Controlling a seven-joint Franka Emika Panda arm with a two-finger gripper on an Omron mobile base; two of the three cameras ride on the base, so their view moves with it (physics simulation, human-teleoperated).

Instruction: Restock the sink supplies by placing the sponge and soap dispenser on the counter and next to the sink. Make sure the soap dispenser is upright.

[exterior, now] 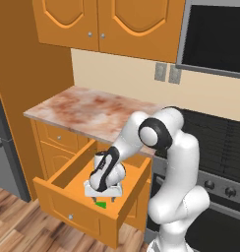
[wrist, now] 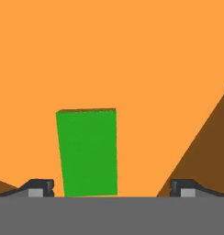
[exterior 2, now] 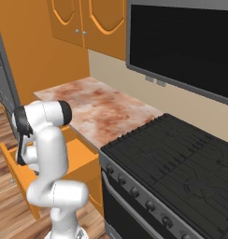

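Note:
The bright green sponge [wrist: 88,151] lies flat on the floor of an open orange drawer [exterior: 68,206]; a corner of the sponge [exterior: 101,204] peeks out under the hand. My gripper [wrist: 112,188] hangs straight down inside the drawer just above it, open. Its fingertips [wrist: 40,187] stand wide on either side of the sponge's near end, and nothing is held. The marbled counter [exterior: 92,110] runs above the drawer. The soap dispenser and the sink are out of view.
The drawer's side walls [exterior: 136,189] close in around the hand. A black stovetop [exterior 2: 176,154] and oven front sit right of the counter [exterior 2: 102,107]. Orange wall cabinets [exterior: 107,24] hang overhead, and a grey appliance [exterior: 1,142] stands at the left.

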